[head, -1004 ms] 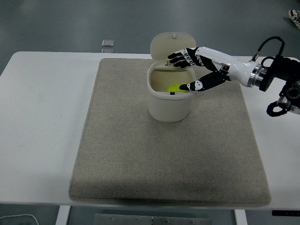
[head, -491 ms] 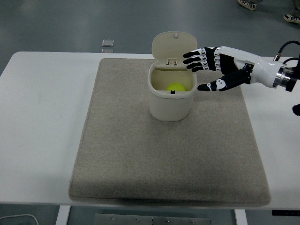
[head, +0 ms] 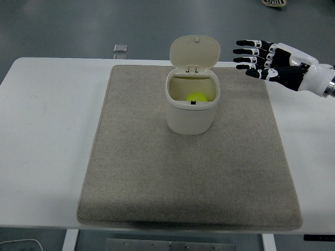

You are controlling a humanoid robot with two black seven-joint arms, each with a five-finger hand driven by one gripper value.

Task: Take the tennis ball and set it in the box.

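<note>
White tabletop [head: 47, 157] fills our view from the near edge upward, and on it lies a large grey-beige mat [head: 188, 178], its front edge close to the table's near side and its far edge up by the back. We see the near half of the mat bare.

Farther in, on the far half of the mat, stands the box [head: 191, 109] — a cream, rounded bin with its hinged lid [head: 194, 51] tipped up and back, standing upright behind the opening. Inside the box we see the tennis ball [head: 197, 97], bright yellow-green, low in the bin and toward its right side.

To the right of the box and a little farther back, our right hand [head: 272, 60] hovers over the mat's far right corner, apart from the box and touching nothing. Its palm faces mostly down and its fingers [head: 247, 52] are stretched out flat and spread, pointing left toward the lid — empty. The white forearm [head: 314, 77] runs off the picture's right edge.

Beyond the table's far edge, on the dark grey floor [head: 78, 26], we see a small square plate [head: 120, 48] — and at the very top, a shoe [head: 275, 2] partly cut off by the frame
</note>
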